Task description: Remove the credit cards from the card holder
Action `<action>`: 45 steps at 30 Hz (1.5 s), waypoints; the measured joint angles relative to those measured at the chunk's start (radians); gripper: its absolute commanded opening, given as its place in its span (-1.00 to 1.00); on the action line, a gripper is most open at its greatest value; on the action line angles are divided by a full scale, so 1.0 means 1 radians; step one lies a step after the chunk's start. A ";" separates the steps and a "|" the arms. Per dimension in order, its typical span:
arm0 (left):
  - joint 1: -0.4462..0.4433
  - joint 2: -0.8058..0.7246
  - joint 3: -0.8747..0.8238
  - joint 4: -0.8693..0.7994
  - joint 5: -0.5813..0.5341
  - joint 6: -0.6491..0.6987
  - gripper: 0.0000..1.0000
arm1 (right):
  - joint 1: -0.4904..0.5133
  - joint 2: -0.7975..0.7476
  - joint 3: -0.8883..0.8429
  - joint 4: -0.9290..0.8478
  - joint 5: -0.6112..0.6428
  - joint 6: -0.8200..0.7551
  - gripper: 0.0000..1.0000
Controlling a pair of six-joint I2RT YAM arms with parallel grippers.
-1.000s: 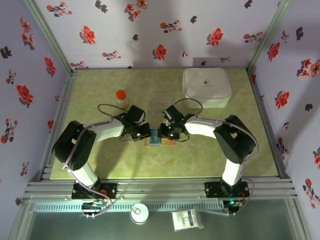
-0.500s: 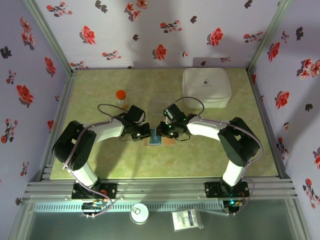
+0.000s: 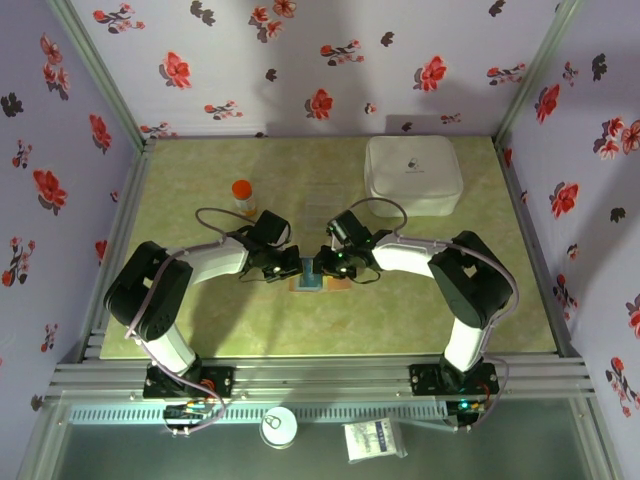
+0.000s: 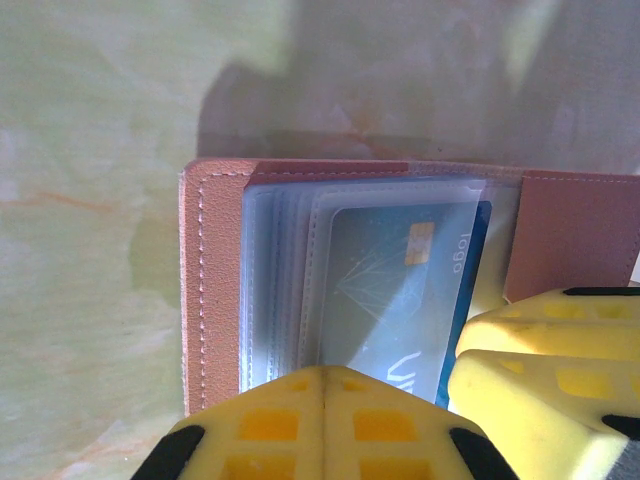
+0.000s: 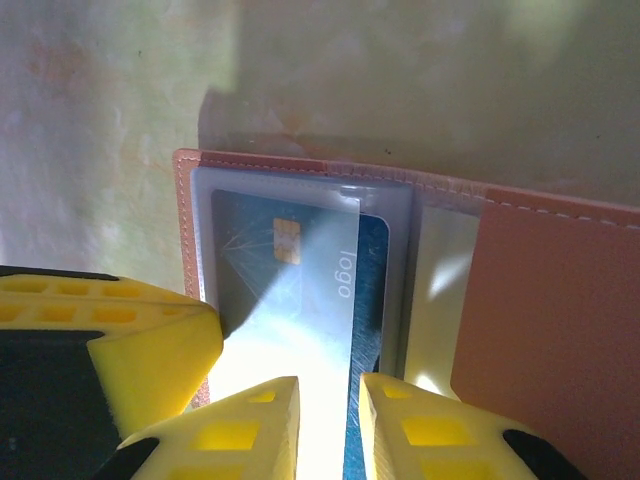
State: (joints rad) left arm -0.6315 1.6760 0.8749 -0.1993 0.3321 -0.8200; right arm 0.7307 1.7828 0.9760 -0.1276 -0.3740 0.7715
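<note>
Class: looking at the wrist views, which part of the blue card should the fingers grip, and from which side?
Probably its bare long edge: the blue card pokes out of the clear sleeve toward the middle of the card holder. Come from that open side; the sleeve covers the rest.

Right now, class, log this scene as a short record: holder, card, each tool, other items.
card holder: open on green table, clear sleeves showing
credit card: blue, chip visible, mostly inside a sleeve
left tool: shut, at holder's near edge
right tool: fingers slightly apart astride card's edge; grip unclear
other items: white box, orange-capped bottle
</note>
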 measured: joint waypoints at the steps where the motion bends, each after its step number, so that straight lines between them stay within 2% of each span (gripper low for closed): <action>1: 0.000 0.000 0.000 0.000 0.000 0.000 -1.00 | 0.000 0.000 0.000 -0.001 0.003 0.000 -0.53; 19: 0.000 -0.025 0.000 -0.014 -0.018 0.000 -0.82 | 0.000 -0.044 -0.005 -0.044 0.036 0.000 -0.49; 29: 0.000 -0.029 0.000 -0.015 -0.019 0.001 -0.98 | 0.000 -0.050 -0.042 0.048 -0.015 0.023 -0.50; 45: 0.000 -0.005 0.000 -0.014 -0.026 0.001 -0.99 | -0.005 -0.010 -0.042 0.072 -0.027 0.026 -0.54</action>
State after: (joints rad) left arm -0.6312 1.6707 0.8745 -0.2134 0.3061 -0.8188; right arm 0.7254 1.7729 0.9337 -0.0559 -0.4011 0.7979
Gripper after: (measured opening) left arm 0.038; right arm 0.234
